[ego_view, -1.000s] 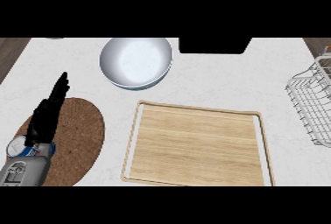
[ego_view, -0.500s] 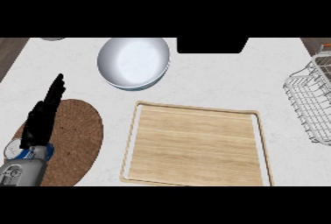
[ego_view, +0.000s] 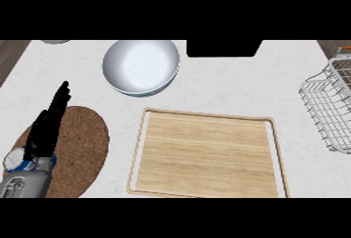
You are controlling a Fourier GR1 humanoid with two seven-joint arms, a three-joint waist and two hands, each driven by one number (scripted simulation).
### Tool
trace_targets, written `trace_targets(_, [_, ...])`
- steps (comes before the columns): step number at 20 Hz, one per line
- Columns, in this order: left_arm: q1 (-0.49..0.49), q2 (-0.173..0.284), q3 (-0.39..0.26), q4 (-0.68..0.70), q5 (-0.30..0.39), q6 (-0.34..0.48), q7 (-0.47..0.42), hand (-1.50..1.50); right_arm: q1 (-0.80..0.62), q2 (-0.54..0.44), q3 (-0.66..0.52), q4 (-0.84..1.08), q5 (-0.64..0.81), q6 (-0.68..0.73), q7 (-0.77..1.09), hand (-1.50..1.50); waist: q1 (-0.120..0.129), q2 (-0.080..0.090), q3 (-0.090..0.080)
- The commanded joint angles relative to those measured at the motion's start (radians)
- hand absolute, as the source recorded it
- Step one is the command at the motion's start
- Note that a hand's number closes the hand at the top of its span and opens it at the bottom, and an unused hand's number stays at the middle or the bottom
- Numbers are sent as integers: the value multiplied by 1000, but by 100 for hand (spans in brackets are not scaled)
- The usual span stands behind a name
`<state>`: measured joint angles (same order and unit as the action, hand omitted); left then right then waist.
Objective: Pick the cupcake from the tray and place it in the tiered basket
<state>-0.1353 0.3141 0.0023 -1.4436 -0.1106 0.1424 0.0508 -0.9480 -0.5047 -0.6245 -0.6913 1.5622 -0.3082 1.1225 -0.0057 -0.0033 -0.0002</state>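
Observation:
The wooden tray point(ego_view: 205, 153) lies flat in the middle of the white counter, and its top shows nothing on it. No cupcake shows anywhere in the head view. The white wire tiered basket point(ego_view: 329, 107) stands at the right edge, partly cut off. My left hand point(ego_view: 47, 125) rests open at the left, its fingers straight and pointing up over a round brown mat point(ego_view: 82, 148). My right hand is out of view.
A large pale bowl-like plate point(ego_view: 140, 65) sits at the back, left of centre. A dark rectangular object point(ego_view: 225, 46) is at the back edge. Bare counter lies between the tray and the basket.
The view has shifted slightly, so everything sits a little further left. My left hand has kept its pose over the mat.

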Motion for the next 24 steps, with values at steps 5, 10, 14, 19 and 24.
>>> trace_targets(5, [2,25,26,-21,16,-27,23,0,25,34,27,-252,125,-94,180,-150,-6,-7,-2])
trace_targets(10, [12,13,16,-13,-3,-13,17,0,31,129,17,-448,235,6,287,-150,-18,-15,-3])
trace_targets(14, [19,30,33,-30,6,-20,36,0,70,181,-72,-639,208,53,265,-150,-34,-23,-2])
trace_targets(19, [29,19,45,1,14,-16,18,0,150,391,-53,-958,278,152,242,-150,-53,-28,-4])
trace_targets(24, [33,28,41,-19,7,-23,15,0,281,500,22,-1275,299,211,205,-150,-38,-29,-2])
